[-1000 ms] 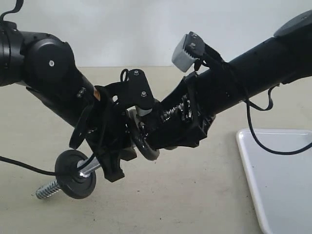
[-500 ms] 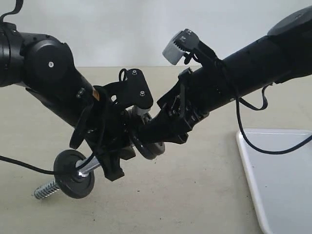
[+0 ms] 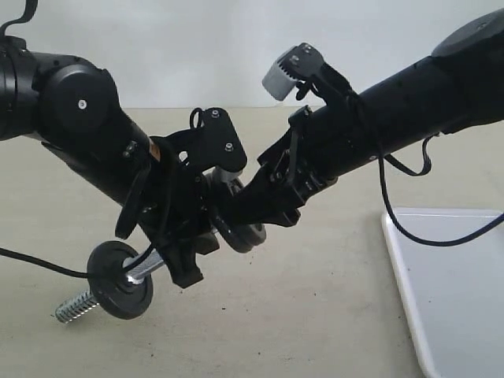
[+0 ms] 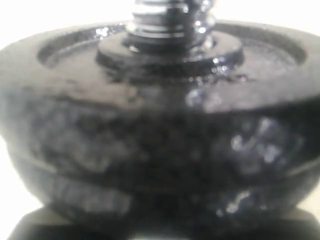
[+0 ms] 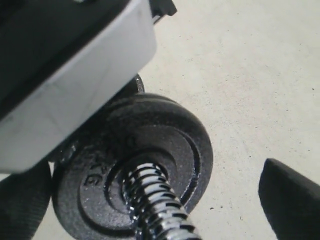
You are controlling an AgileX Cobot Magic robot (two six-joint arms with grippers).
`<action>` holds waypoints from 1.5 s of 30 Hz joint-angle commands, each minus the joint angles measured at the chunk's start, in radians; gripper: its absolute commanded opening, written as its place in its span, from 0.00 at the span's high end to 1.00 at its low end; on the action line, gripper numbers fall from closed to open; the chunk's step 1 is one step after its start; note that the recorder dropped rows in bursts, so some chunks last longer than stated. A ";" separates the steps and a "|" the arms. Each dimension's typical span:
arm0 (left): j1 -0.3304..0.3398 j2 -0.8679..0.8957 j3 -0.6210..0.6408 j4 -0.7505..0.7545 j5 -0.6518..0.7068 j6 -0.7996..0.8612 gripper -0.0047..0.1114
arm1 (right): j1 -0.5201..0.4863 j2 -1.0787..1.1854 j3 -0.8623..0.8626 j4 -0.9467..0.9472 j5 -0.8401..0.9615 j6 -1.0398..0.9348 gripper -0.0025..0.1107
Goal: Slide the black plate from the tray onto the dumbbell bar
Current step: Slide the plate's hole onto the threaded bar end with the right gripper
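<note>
Right hand has spread wide apart, releasing the black plate now threaded on the dumbbell bar.

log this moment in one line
plate on bar | left gripper shut on bar | right gripper open, either side of plate

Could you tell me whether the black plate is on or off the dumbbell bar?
On it: in the right wrist view the threaded dumbbell bar runs through the centre hole of the black plate.
</note>
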 commanded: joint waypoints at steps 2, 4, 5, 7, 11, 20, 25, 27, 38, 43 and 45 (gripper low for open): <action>-0.002 -0.060 -0.041 -0.038 -0.134 -0.008 0.92 | -0.001 -0.007 -0.005 -0.006 -0.041 0.060 0.28; -0.002 -0.060 -0.041 -0.038 -0.134 -0.036 0.92 | -0.001 -0.009 -0.005 -0.022 -0.041 0.075 0.46; -0.002 -0.060 -0.041 -0.032 -0.138 -0.058 0.92 | -0.001 -0.011 -0.005 -0.025 -0.041 0.075 0.56; -0.002 -0.060 -0.041 0.006 -0.142 -0.106 0.92 | -0.001 -0.011 -0.005 -0.025 -0.041 0.075 0.69; -0.002 -0.060 -0.041 0.121 -0.140 -0.221 0.92 | -0.001 -0.011 -0.005 -0.025 -0.041 0.075 0.79; -0.002 -0.060 -0.041 0.132 -0.137 -0.239 0.92 | -0.001 -0.011 -0.005 -0.025 -0.021 0.081 0.40; -0.002 -0.060 -0.041 0.132 -0.137 -0.239 0.92 | -0.001 -0.011 -0.005 -0.025 -0.028 0.139 0.24; -0.002 -0.060 -0.041 0.132 -0.141 -0.254 0.92 | -0.001 -0.011 -0.005 -0.025 -0.030 0.139 0.24; -0.002 -0.060 -0.041 0.132 -0.140 -0.367 0.92 | -0.001 -0.012 -0.005 -0.025 -0.050 0.149 0.24; -0.002 -0.060 -0.041 0.201 -0.120 -0.475 0.92 | -0.001 -0.012 -0.005 -0.025 -0.050 0.152 0.24; -0.002 -0.060 -0.041 0.249 -0.107 -0.525 0.92 | -0.001 -0.012 -0.005 -0.025 -0.057 0.152 0.24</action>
